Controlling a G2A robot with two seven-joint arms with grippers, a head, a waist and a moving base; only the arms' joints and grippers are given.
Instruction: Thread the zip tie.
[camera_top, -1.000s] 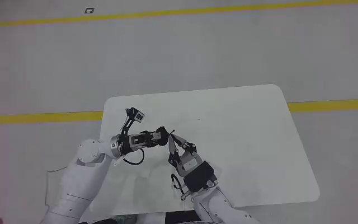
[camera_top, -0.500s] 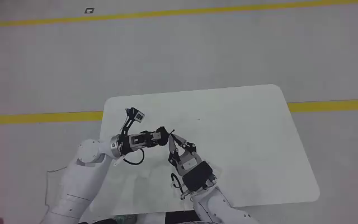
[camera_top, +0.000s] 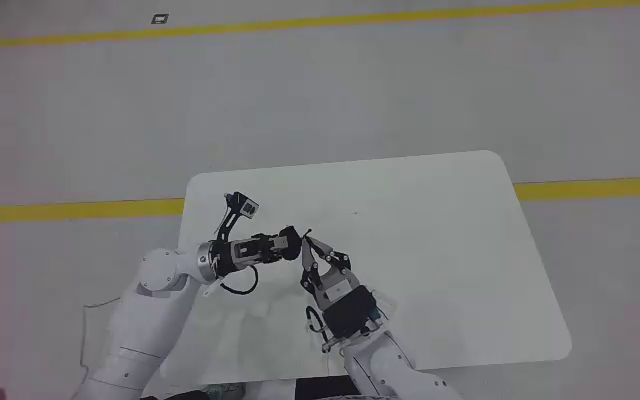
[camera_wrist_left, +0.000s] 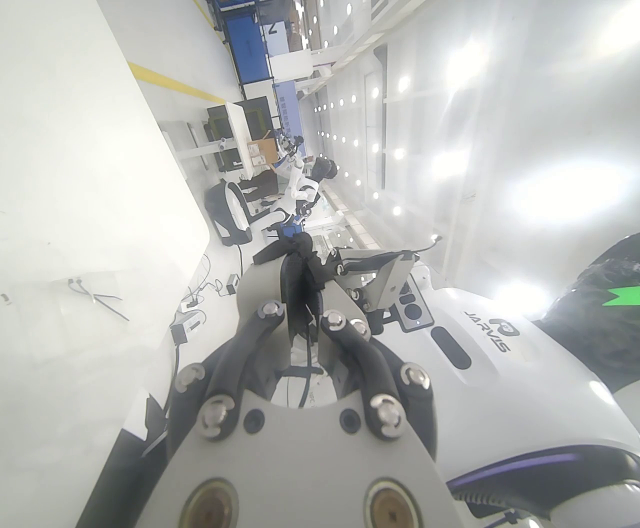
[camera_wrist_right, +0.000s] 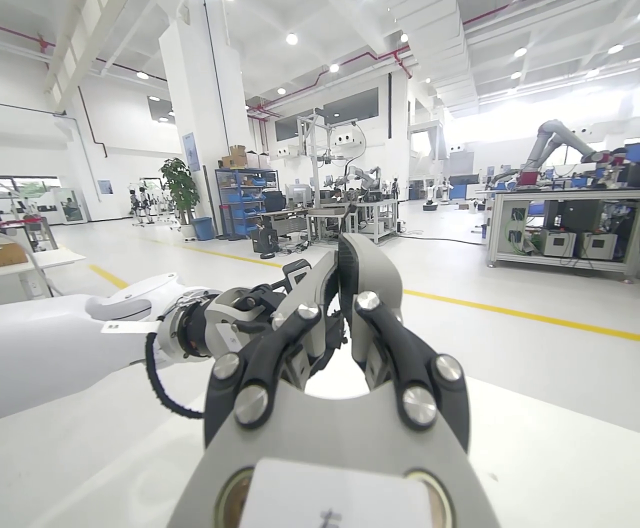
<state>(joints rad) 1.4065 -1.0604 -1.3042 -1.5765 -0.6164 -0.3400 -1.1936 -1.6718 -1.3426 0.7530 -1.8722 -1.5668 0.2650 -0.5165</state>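
Left gripper (camera_wrist_left: 296, 252), right gripper (camera_wrist_right: 342, 246): fingers closed.

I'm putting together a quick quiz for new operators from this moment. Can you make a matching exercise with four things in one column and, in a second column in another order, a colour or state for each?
Things:
1. zip tie
2. table
3. floor stripe
4. right gripper

Colour or state:
a. yellow
b. shut on a thin strip
c. white, with rounded corners
d. black and thin

Pairs: 1-d, 2-c, 3-a, 4-b
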